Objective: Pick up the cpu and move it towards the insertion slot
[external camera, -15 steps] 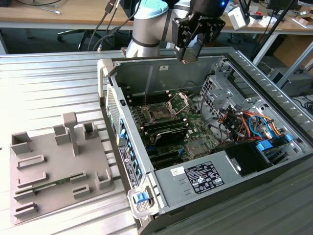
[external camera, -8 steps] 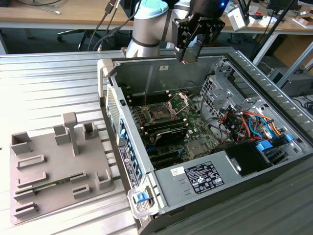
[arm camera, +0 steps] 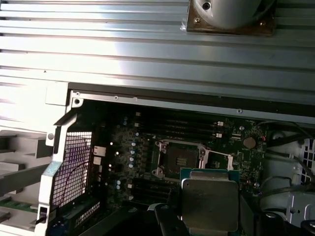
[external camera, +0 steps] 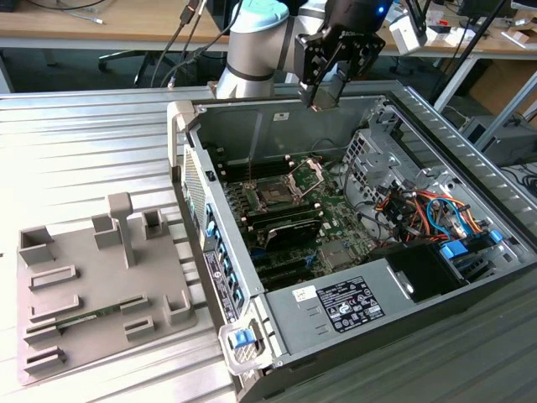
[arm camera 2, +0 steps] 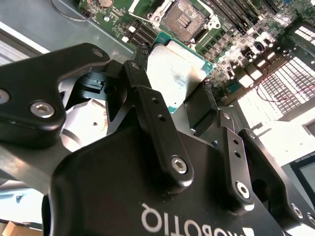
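Hovering above the open computer case (external camera: 277, 277), the gripper (external camera: 323, 99) is clamped on the cpu (arm camera 2: 174, 73), one black finger (arm camera 2: 142, 66) on each of two opposite edges. In the exterior view the chip itself is hard to make out: just a small pale patch between the fingertips, above the case's back wall, mostly masked by the gripper body. In the second wrist view the gripper's black linkage covers the cpu's near corner; the silver lid and a strip of green edge show past it. In the first wrist view the cpu (arm camera: 209, 201) is cut off by the picture edge and a dark finger overlaps its side.

Cpu is square, so no real long axis; it's held clear of the board, lid facing the wrist cameras. In both wrist views one edge sits just beside the insertion slot (arm camera: 179, 158), with a little overlap of its frame in the second wrist view, not in it. Slot (external camera: 274, 195) has a dark centre and a silver frame, and lies on the green motherboard (external camera: 310, 222); its hinged plate (external camera: 306, 175) stands up. Socket pins too small to tell.

Grey tray (external camera: 92, 290) sits on the ribbed metal table (external camera: 84, 151), at the exterior view's left, well apart from the gripper. Cables (external camera: 428, 210) bunch at the case's right in that view.
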You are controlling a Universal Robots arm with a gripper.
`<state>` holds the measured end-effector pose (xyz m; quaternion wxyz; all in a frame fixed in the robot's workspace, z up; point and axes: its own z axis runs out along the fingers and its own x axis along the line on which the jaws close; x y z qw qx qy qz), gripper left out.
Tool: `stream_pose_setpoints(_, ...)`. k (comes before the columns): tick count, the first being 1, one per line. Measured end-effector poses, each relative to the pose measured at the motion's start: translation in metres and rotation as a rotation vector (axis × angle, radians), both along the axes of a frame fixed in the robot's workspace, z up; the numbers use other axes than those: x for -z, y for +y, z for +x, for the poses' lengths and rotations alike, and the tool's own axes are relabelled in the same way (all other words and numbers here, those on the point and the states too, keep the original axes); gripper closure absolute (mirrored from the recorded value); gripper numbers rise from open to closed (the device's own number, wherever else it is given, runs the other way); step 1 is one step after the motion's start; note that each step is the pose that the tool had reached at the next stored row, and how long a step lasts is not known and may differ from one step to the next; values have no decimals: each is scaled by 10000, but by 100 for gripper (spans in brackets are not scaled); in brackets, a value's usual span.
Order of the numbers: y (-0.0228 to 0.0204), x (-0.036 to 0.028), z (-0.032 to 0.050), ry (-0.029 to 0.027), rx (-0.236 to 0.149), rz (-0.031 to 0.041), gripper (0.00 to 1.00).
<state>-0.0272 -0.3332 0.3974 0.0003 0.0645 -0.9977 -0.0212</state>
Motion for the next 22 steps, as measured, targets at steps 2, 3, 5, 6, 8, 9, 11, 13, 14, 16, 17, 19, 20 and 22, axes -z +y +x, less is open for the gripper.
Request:
stream_pose_setpoints(2, 0, 8, 0, 0, 0, 1, 45)
stream_pose_setpoints(3, 0, 10, 0, 0, 0, 1, 45)
stream_pose_setpoints(5, 0, 16, 0, 0, 0, 1, 45)
stream_pose_setpoints(6, 0, 19, 0, -1, 0, 0, 45)
stream_pose_setpoints(8, 0, 25, 0, 0, 0, 1, 45)
stream_pose_setpoints(9, 0, 29, 0, 0, 0, 0, 45)
stream_pose_setpoints(11, 0, 34, 0, -1, 0, 0, 45)
stream_pose_setpoints(13, 0, 40, 0, 0, -1, 1, 45)
stream_pose_setpoints(14, 0, 42, 0, 0, 0, 1, 45)
stream_pose_setpoints(16, 0, 51, 0, 0, 0, 0, 45)
stream_pose_setpoints(17, 0, 55, 0, 0, 0, 0, 45)
stream_pose_setpoints(19, 0, 63, 0, 0, 0, 0, 45)
stream_pose_setpoints(20, 0, 65, 0, 0, 0, 0, 45)
stream_pose_setpoints(22, 0, 70, 0, -1, 0, 0, 45)
